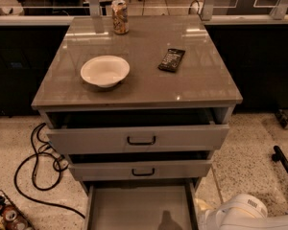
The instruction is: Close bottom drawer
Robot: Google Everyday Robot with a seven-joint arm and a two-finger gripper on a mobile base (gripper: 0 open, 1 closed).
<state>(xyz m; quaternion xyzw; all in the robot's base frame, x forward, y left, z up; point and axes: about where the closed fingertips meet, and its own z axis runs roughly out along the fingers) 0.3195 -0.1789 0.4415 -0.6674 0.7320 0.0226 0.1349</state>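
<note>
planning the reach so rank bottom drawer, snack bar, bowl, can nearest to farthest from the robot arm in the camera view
The gripper is out of frame; ranked from the white arm at bottom right.
1. bottom drawer, open, just left of it
2. snack bar, right on top
3. bowl, left on top
4. can, back edge

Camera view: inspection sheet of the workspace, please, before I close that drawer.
Surface: grey cabinet top, glossy.
Job's things: bottom drawer pulled far out, its front below the frame.
Clutter: white bowl, black snack bar and can on top; top drawer and middle drawer slightly open.
Grippers: gripper not in view; white arm segment at lower right, beside the bottom drawer.
Cables: black cable looped on the floor, left.
Surroundings: speckled floor; small cans lower left.
</note>
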